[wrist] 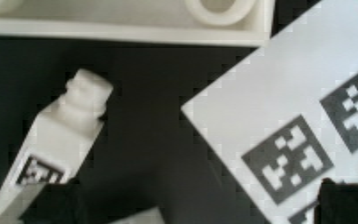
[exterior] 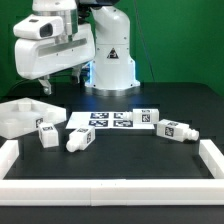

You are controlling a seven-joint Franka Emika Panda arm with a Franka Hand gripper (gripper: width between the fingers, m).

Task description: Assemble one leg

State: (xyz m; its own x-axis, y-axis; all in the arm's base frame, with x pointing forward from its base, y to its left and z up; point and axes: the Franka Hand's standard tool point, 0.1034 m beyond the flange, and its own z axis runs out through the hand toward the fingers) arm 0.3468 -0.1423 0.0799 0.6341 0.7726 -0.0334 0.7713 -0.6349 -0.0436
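Several white legs lie on the black table. One leg (exterior: pixel 47 132) is beside the big white panel (exterior: pixel 20 115), one (exterior: pixel 80 137) is just in front of the marker board, and two more (exterior: pixel 146 118) (exterior: pixel 175 129) lie on the exterior view's right. My gripper (exterior: pixel 45 88) hangs above the table near the panel's back right corner, open and empty. In the wrist view a leg (wrist: pixel 60 130) with its tag lies between the panel (wrist: pixel 105 22) and the marker board (wrist: pixel 300 110). It is ahead of my gripper (wrist: pixel 194 208) and nothing is between the fingers.
The marker board (exterior: pixel 105 120) lies flat in the middle of the table. A low white wall (exterior: pixel 110 187) runs along the front and both sides. The arm's base (exterior: pixel 110 60) stands at the back.
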